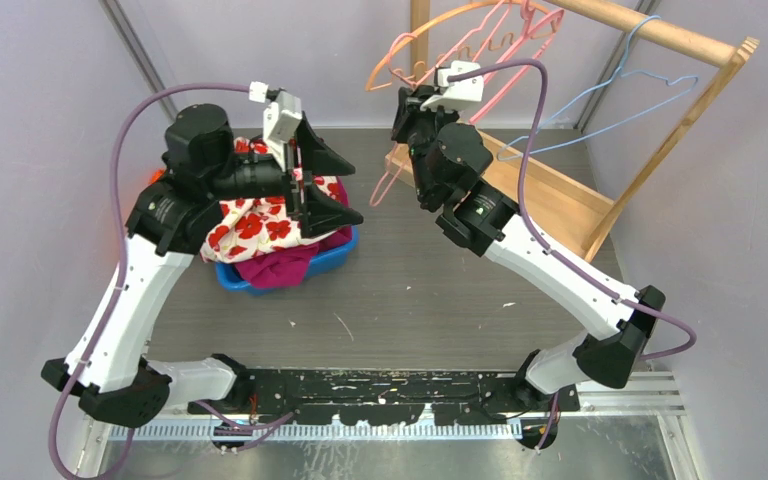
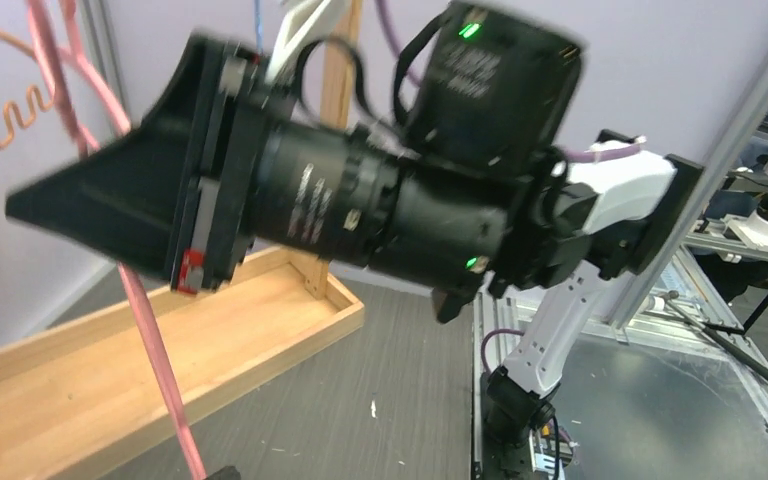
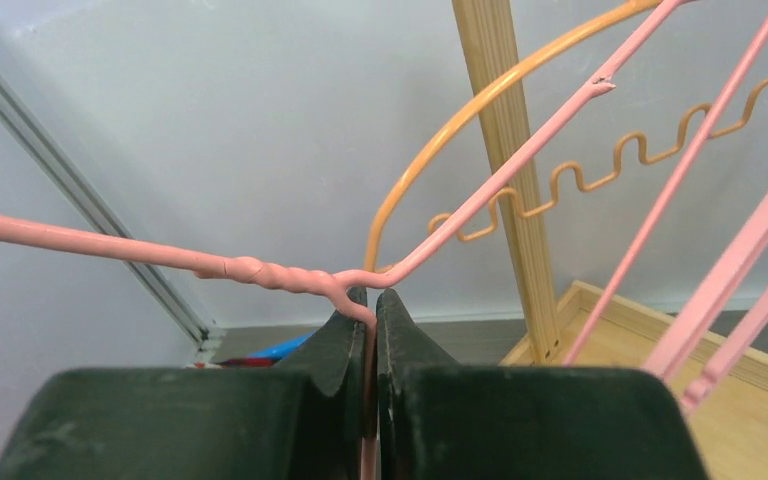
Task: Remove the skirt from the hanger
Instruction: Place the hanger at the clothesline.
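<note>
I have my left pincer (image 1: 332, 186) standing wide open, its two fingers spread above the blue bin (image 1: 332, 258) near the left edge of the worktop (image 1: 410, 290). The floral skirt (image 1: 255, 225) lies heaped in that bin on top of a magenta cloth (image 1: 280, 268). It sits just below the open fingers and a little toward the left edge, and from above I see nothing gripping it.

My right pincer (image 3: 372, 302) is clamped shut on the pink hanger (image 3: 280, 277), right at the twisted neck of the wire. It holds it up in front of the wooden rack (image 1: 560, 195) at the far right corner. The hanger's long axis slants from that corner toward the middle of the worktop.

Bare worktop lies between hanger and skirt, so they are well apart. I judge the skirt is off. The left arm is much the nearer to it and only needs to lift clear without snagging cloth.
</note>
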